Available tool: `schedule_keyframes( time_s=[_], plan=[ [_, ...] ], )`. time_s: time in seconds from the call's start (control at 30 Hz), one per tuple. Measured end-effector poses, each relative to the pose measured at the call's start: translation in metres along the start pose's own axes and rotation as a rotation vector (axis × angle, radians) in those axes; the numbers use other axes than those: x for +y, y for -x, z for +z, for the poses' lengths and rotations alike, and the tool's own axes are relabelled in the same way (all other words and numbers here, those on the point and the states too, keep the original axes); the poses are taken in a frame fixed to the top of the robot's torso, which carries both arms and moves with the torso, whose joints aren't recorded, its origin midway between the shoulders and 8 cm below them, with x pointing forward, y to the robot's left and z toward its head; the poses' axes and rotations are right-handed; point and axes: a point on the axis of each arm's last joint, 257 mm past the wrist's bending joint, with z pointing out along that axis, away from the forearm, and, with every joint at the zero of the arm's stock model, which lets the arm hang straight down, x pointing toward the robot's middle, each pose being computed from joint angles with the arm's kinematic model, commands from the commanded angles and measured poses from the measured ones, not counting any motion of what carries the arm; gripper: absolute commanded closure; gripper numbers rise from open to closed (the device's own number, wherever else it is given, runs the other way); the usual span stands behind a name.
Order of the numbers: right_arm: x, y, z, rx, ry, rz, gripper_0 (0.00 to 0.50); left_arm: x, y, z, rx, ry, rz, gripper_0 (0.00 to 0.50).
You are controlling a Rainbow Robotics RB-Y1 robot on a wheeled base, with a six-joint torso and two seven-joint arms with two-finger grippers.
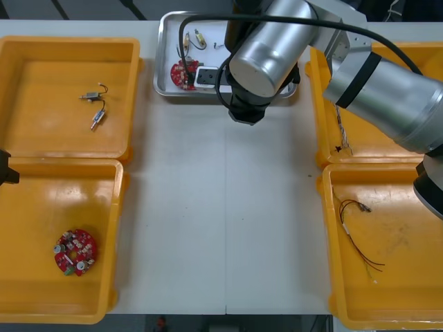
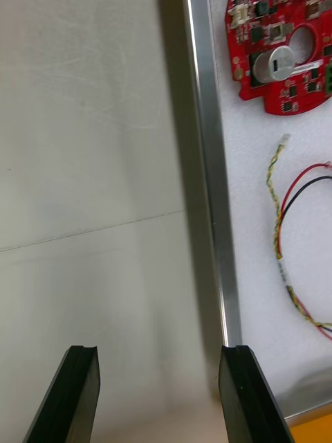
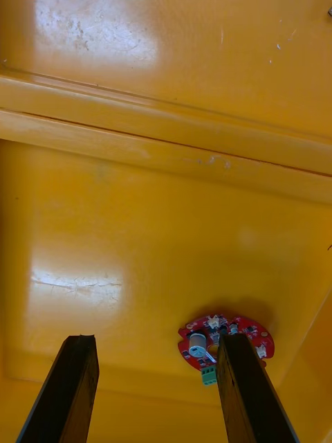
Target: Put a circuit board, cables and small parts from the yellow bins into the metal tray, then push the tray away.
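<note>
The metal tray [image 1: 165, 86] lies at the table's far middle. It holds a round red circuit board [image 1: 183, 74], small metal parts [image 1: 197, 38] and a cable. My right arm [image 1: 277, 48] reaches over the tray's near edge. In the right wrist view, my right gripper [image 2: 159, 394] is open low over the bare table, with one finger [image 2: 242, 394] at the tray's rim [image 2: 211, 208]. Beyond the rim lie the board [image 2: 283, 59] and a red, black and yellow cable [image 2: 278, 228]. My left gripper [image 3: 159, 394] is open above a second red board [image 3: 225, 342] in the near left bin.
Yellow bins flank the table. The far left bin [image 1: 41, 48] holds small metal parts [image 1: 97, 107], and the near left bin [image 1: 28, 290] holds the second board [image 1: 75, 251]. A thin cable [image 1: 340, 131] lies in the far right bin and a black cable [image 1: 356, 228] in the near right bin.
</note>
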Motion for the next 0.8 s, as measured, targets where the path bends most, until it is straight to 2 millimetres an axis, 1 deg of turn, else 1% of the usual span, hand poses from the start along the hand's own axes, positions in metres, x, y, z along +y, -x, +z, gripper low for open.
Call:
schedule_keyframes(
  time_s=[0.1,0.27,0.4,0.47,0.63,0.8],
  plan=[
    [0.009,-0.007,-0.01,0.007,0.076,0.043,0.0,0.0,0.0,0.0,0.0,0.0,0.0,0.0],
    [0.017,-0.021,-0.023,0.012,0.162,0.13,0.0,0.0,0.0,0.0,0.0,0.0,0.0,0.0],
    [0.02,-0.038,-0.039,0.039,0.195,0.286,0.0,0.0,0.0,0.0,0.0,0.0,0.0,0.0],
    [0.019,-0.049,-0.048,0.061,0.198,0.364,0.0,0.0,0.0,0.0,0.0,0.0,0.001,0.0],
    [0.015,-0.079,-0.071,0.101,0.225,0.443,0.0,0.0,0.0,0.0,0.0,0.0,0.001,0.0],
    [0.005,-0.109,-0.098,0.156,0.201,0.656,0.0,0.0,0.0,0.0,0.0,0.0,0.002,0.0]
  ],
)
